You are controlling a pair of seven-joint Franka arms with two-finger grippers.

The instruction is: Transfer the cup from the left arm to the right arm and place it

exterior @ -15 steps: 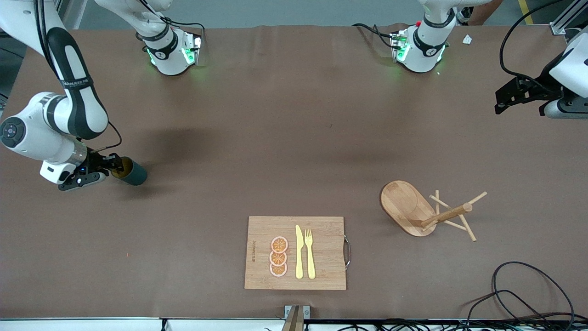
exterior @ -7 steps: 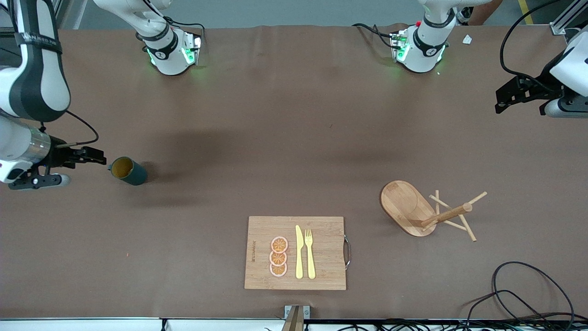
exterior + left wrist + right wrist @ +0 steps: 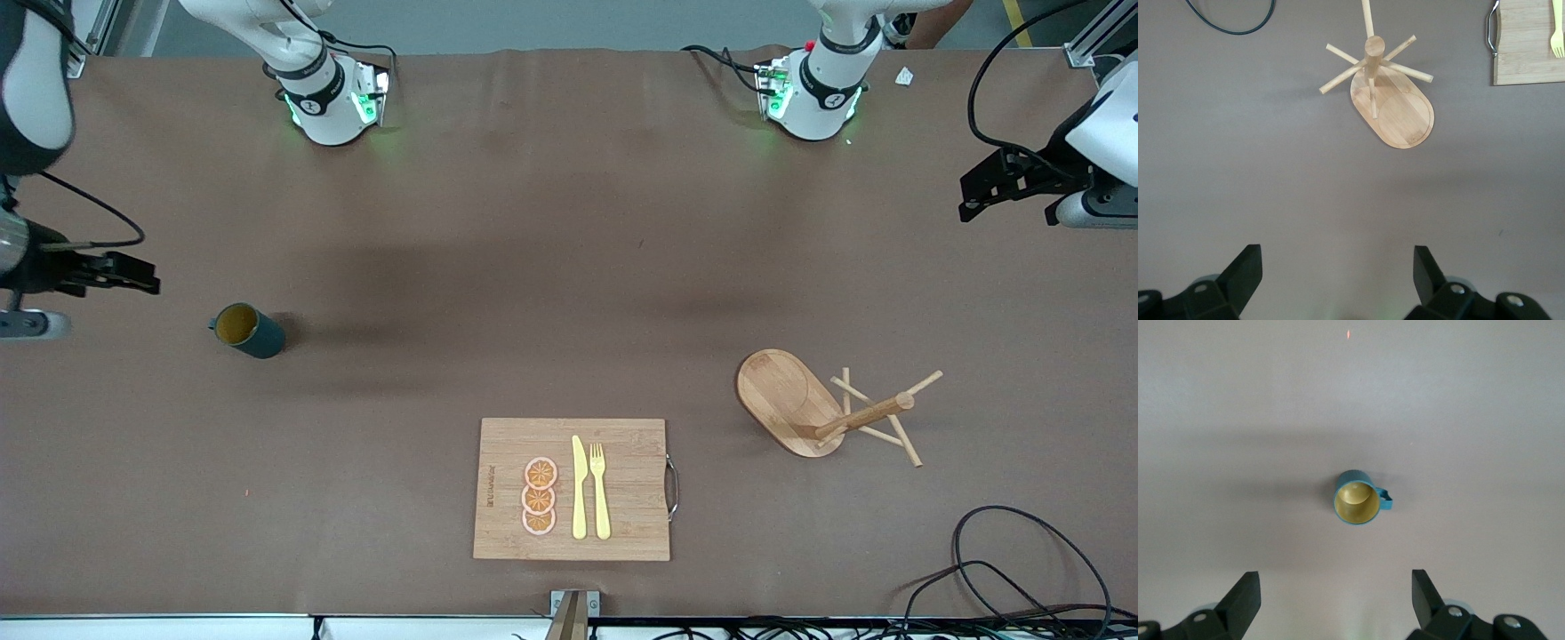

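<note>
The cup, dark teal with a yellowish inside and a small handle, stands upright on the brown table toward the right arm's end. It also shows in the right wrist view, seen from above, free of the fingers. My right gripper is open and empty, up in the air to the side of the cup, toward the table's end. In its own view the right gripper has its jaws wide apart. My left gripper is open and empty and waits at the left arm's end; its own view shows bare table between the jaws.
A wooden peg rack lies toward the left arm's end, also seen in the left wrist view. A cutting board with orange slices, a knife and a fork lies near the front edge. Cables lie at the front corner.
My right gripper has let go of the cup and drawn back from it toward the table's end. The cup stays standing where it was set. The left arm has not moved.
</note>
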